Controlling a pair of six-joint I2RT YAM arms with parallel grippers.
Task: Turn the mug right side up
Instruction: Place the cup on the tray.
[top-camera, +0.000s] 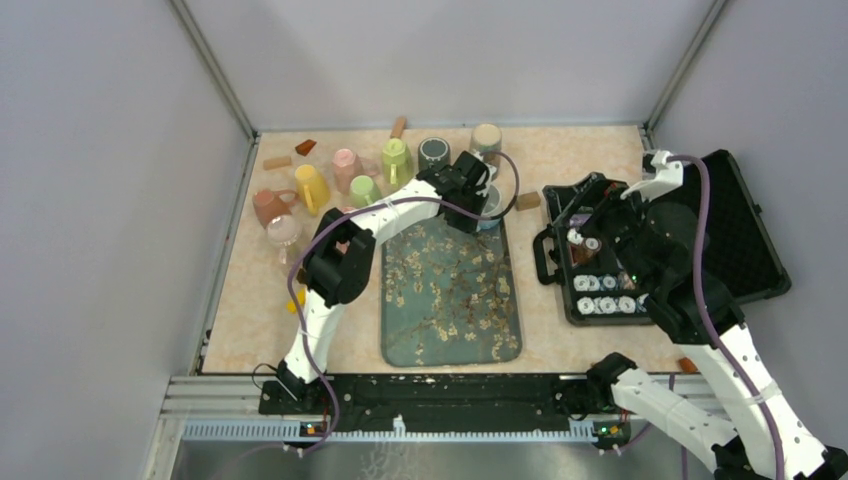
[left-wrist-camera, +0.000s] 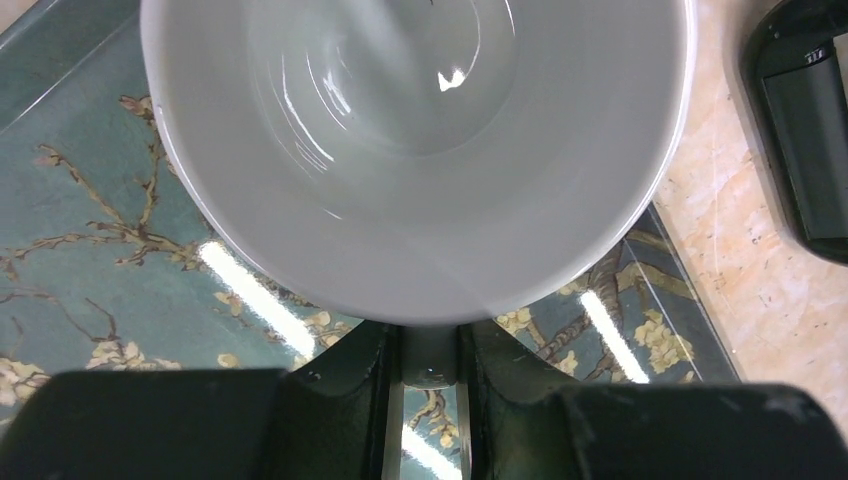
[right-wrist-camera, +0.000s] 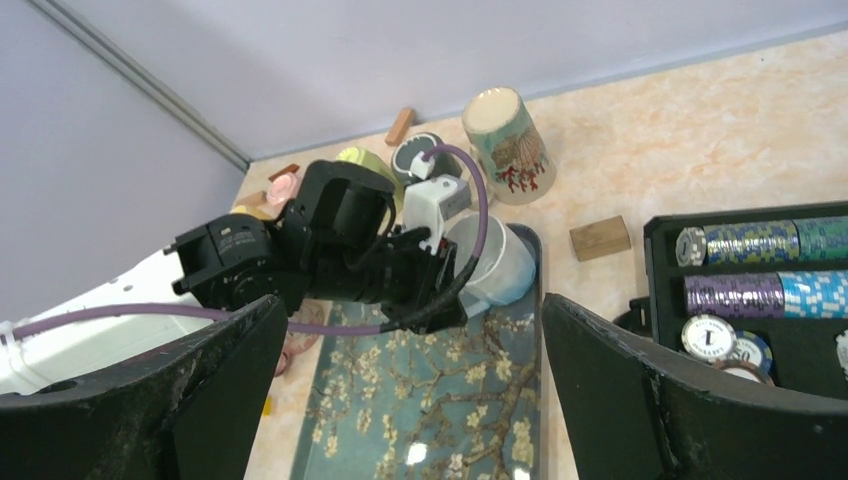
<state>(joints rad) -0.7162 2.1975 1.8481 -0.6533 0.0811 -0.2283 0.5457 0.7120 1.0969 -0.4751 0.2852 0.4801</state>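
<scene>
A pale blue mug (right-wrist-camera: 497, 268) with a white inside hangs tilted over the far right corner of the blossom-patterned tray (top-camera: 450, 310). Its mouth faces the left wrist camera, where the white interior (left-wrist-camera: 420, 130) fills the upper view. My left gripper (top-camera: 470, 192) is shut on the mug's handle (left-wrist-camera: 430, 352), which sits pinched between the two dark fingers (left-wrist-camera: 520, 380). My right gripper (right-wrist-camera: 425, 395) stands wide open with nothing between its fingers. It hovers by the chip case, right of the tray, and faces the mug.
Several mugs stand at the back left: yellow (top-camera: 311, 187), pink (top-camera: 346, 165), green (top-camera: 396, 158), dark (top-camera: 433, 152). A patterned tumbler (top-camera: 487, 140) is behind the held mug. A wooden block (top-camera: 528, 200) and an open black poker-chip case (top-camera: 730, 230) lie right of the tray.
</scene>
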